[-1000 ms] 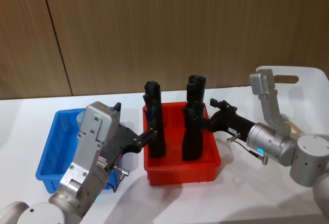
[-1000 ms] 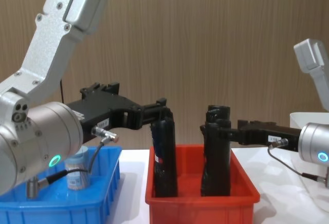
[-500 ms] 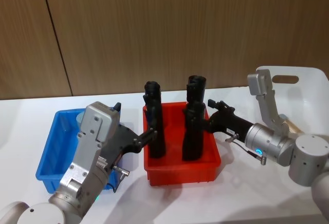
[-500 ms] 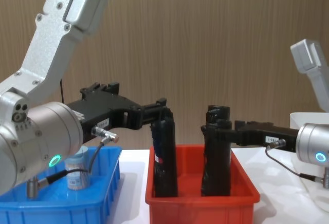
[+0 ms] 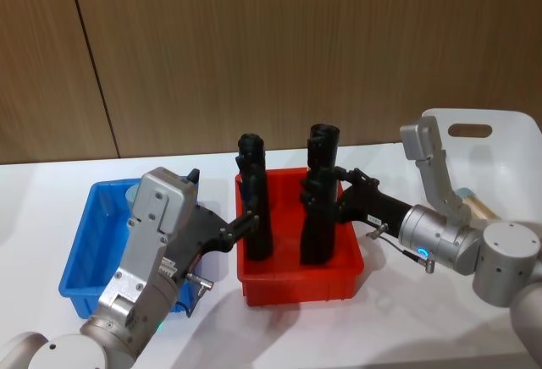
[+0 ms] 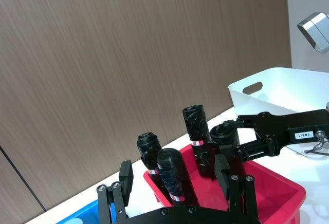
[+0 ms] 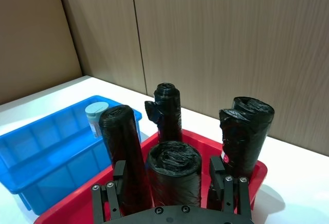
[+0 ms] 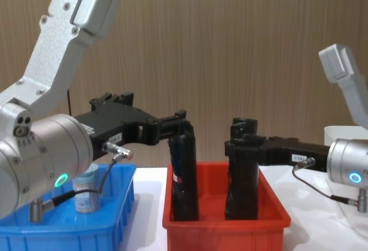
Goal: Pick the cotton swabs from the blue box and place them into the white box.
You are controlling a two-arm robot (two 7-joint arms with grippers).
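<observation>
- Right gripper [image 5: 334,190]: over the past second it has crept a little further in over the red bin's [image 5: 347,268] right edge, and sits at the near right black cylinder [image 5: 318,225]. The right wrist view has its fingers [image 7: 216,175] spread to either side of that cylinder's top, not clamped.
- Left gripper [image 5: 246,221]: unchanged over the same second; it reaches across the red bin's left edge towards the near left black cylinder [image 5: 257,217]. Fingers parted in the left wrist view, holding nothing.
- Cotton swabs [image 8: 86,191]: one jar, upright near the middle of the far side of the blue box [image 5: 80,280], untouched, partly behind the left arm.
- White box [image 5: 508,145]: at the table's [image 5: 406,327] right edge, behind the right arm; a pale stick-like thing lies in it, too hidden to name.
- Reading for the task: the only motion is towards a black cylinder, not the swab jar. No transfer step is under way; the jar remains to be picked, and the left gripper is the nearer of the two to it.
</observation>
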